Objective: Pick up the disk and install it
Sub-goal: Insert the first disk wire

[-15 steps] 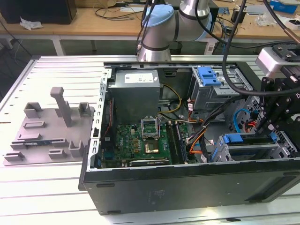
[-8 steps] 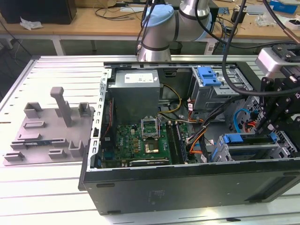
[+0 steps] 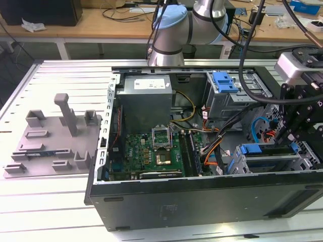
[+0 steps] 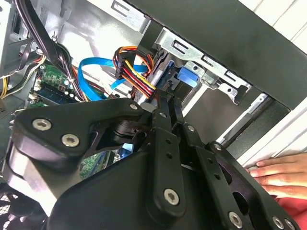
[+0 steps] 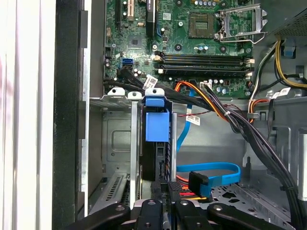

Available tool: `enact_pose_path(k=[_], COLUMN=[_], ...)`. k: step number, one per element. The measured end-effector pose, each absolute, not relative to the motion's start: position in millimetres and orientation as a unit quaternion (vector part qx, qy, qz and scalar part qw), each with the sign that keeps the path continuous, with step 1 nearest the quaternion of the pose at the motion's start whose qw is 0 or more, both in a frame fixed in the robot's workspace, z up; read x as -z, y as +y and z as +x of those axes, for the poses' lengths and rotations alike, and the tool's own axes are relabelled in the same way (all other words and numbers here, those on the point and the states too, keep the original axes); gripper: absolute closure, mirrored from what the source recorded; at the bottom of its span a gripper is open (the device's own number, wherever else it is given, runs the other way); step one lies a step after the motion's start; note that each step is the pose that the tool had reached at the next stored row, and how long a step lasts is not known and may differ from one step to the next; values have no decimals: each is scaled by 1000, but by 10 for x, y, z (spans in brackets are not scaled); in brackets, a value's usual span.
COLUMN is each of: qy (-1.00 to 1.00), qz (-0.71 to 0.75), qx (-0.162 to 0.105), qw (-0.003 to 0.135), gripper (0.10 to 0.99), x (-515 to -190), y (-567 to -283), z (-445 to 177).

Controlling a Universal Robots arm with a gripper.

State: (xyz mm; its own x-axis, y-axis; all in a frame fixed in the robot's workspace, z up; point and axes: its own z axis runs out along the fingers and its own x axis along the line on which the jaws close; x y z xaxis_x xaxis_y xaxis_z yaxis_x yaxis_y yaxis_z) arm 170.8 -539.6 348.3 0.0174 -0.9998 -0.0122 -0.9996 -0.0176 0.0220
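White slatted tabletop [image 3: 55, 212] in a workshop carries an open computer case [image 3: 202, 201] lying on its side, with a robot arm [image 3: 171, 25] reaching over it from the benches behind. The arm's black tool [image 4: 168, 106] hangs inside the case at the exterior view's right, above the lower drive cage [image 5: 117, 143].

The tool's two fingers [image 4: 163, 139] are drawn together, with only a thin slit between them and most likely something thin clamped there. Their tips point straight at the disk [image 5: 152, 160], which stands on edge in a slot of the cage. Whether the tips touch it cannot be made out.

The blue carrier tab [image 5: 157, 125] sits at the disk's end farthest from the tool, level with the cage's front lip. In the exterior view the disk [image 3: 277, 150] shows as a dark strip running from that tab toward the tool.

Beyond the disk, farther from the tool, lies the green motherboard [image 5: 192, 43]. A blue data cable [image 5: 216, 170] loops just beside the tool's tips, and an orange-and-red wire bundle [image 4: 136, 72] passes close to the disk.

Outside the case wall, beside the tool's body, a person's hand [image 4: 280, 175] rests flat on the tabletop. Well away from the tool, a grey fixture tray [image 3: 55, 141] sits beside the case, and a bare blue bracket [image 3: 224, 81] lies in the upper cage.
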Motion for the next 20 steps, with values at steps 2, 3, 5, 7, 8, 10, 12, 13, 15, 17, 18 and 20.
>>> enact_pose_path(k=[2, 3, 5, 7, 8, 10, 12, 13, 15, 17, 18, 20], qy=[-701, -701, -702, -702, -702, -702, -702, -703, -703, -703, -703, -703], qz=[713, 713, 712, 712, 712, 712, 712, 712, 712, 712, 712, 711], qx=[12, 12, 12, 12, 12, 12, 12, 12, 12, 12, 12, 12], qw=[4, 4, 4, 4, 3, 3, 3, 4, 4, 4, 4, 3], gripper=[922, 922, 922, 922, 922, 922, 922, 922, 922, 922, 922, 922], x=[-3481, -3475, -3474, -3473, -3472, -3471, -3470, -3470, -3469, -3469, -3469, -3469], y=[-5396, -5397, -5397, -5396, -5395, -5392, -5385, -5382, -5380, -5379, -5379, -5379], z=[1708, 1708, 1709, 1710, 1711, 1712, 1713, 1713, 1713, 1713, 1713, 1713])
